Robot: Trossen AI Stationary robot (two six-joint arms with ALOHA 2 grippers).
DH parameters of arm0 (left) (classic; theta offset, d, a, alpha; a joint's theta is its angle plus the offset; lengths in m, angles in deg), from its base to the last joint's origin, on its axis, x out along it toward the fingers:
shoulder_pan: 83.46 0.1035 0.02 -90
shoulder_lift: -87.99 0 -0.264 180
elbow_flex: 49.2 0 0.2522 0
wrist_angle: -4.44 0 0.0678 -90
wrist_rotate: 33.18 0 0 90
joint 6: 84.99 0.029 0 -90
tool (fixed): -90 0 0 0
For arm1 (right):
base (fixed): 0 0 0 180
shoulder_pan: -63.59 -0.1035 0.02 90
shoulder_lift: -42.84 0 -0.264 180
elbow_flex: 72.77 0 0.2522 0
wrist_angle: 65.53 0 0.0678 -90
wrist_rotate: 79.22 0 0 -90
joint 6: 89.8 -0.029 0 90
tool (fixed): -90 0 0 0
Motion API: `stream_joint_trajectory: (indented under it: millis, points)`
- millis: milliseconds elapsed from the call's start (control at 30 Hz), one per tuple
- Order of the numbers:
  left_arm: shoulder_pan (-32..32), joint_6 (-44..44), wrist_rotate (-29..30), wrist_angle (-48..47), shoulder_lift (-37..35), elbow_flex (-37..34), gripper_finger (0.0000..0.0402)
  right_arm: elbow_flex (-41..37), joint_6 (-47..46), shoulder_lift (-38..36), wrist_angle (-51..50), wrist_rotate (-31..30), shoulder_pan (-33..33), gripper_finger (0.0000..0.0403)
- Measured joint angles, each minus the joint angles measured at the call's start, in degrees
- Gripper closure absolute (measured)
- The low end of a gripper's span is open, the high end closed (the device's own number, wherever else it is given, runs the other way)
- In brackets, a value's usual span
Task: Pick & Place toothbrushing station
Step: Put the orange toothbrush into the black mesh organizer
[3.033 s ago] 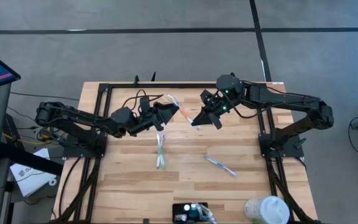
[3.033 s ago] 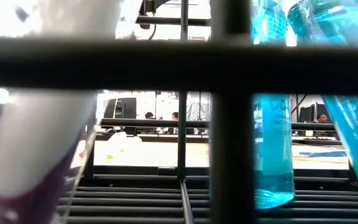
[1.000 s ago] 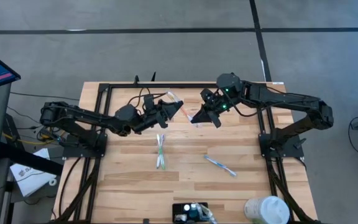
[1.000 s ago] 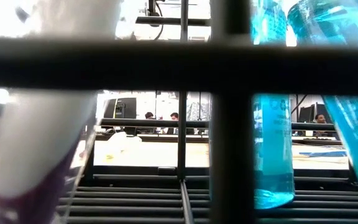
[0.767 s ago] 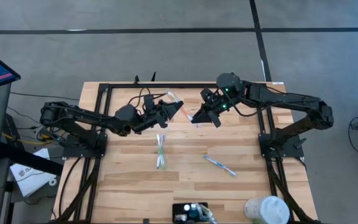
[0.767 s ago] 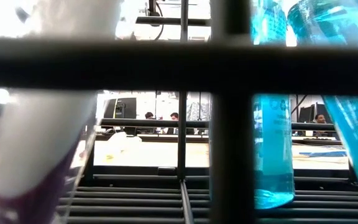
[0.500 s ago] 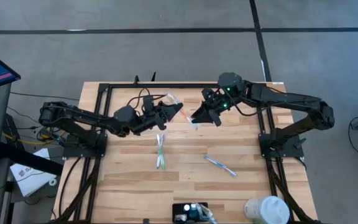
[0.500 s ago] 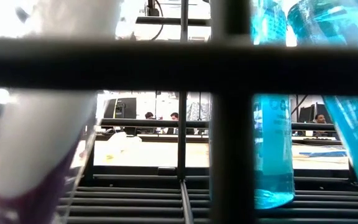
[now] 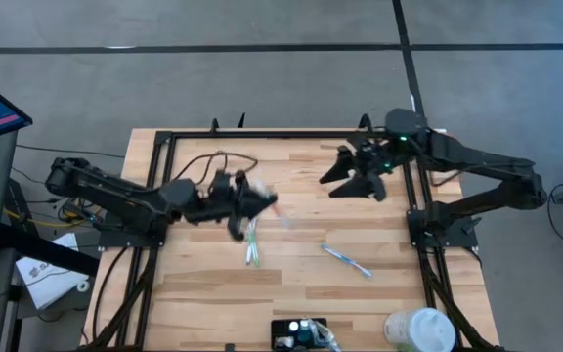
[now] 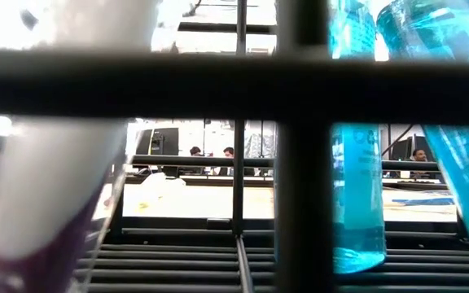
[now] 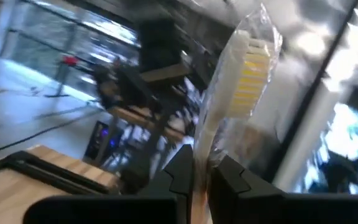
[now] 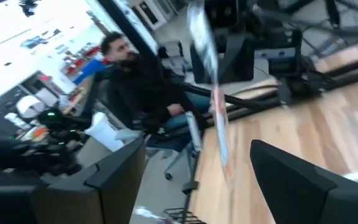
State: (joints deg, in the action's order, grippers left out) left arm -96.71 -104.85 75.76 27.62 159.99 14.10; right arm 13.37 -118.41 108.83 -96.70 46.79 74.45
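My left gripper (image 9: 245,202) hangs over the table's middle left, shut on a toothbrush (image 11: 238,62) with yellow bristles in a clear wrapper. My right gripper (image 9: 338,178) stands open at the far right, clear of it. In the right wrist view a blurred wrapped strip (image 12: 215,99) shows beyond that gripper's spread fingers, apart from them. The black toothbrushing station (image 9: 299,334) sits at the table's near edge, partly cut off by the picture. The low view shows neither gripper. My left gripper pinches the toothbrush's handle (image 11: 199,163) between its two fingers (image 11: 180,171). The brush's handle end sticks out forward past the fingertips, with its wrapped head (image 11: 248,59) back on the other side. It is lifted clear of the table.
A green-and-white toothbrush (image 9: 252,242) and a blue one (image 9: 345,259) lie loose on the wooden table (image 9: 203,284). A white round container (image 9: 420,330) stands at the near right corner. A black frame (image 9: 262,135) runs along the table's far and side edges.
My right gripper has opened, let go of the toothbrush's end and drawn back up and toward the table's right edge. My left gripper, now shut on the brush, has rolled and swung it toward the near edge, away from the right gripper.
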Motion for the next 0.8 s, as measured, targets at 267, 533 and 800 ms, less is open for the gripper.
stream_joint_trajectory:
  millis: [267,533,800]
  points:
    - [-11.71,4.58,-1.86,-8.51,0.27,0.00,0.0390,0.00,-5.84,-4.17,-0.11,-7.83,-6.66,0.0121]
    - [-20.73,4.58,0.17,-9.08,2.80,0.00,0.0390,0.03,-7.00,-2.72,0.01,-24.00,-16.12,0.0121]
    - [-24.33,4.47,2.09,-9.09,9.80,2.01,0.0390,-0.02,-7.96,3.00,2.92,-28.41,-21.36,0.0121]
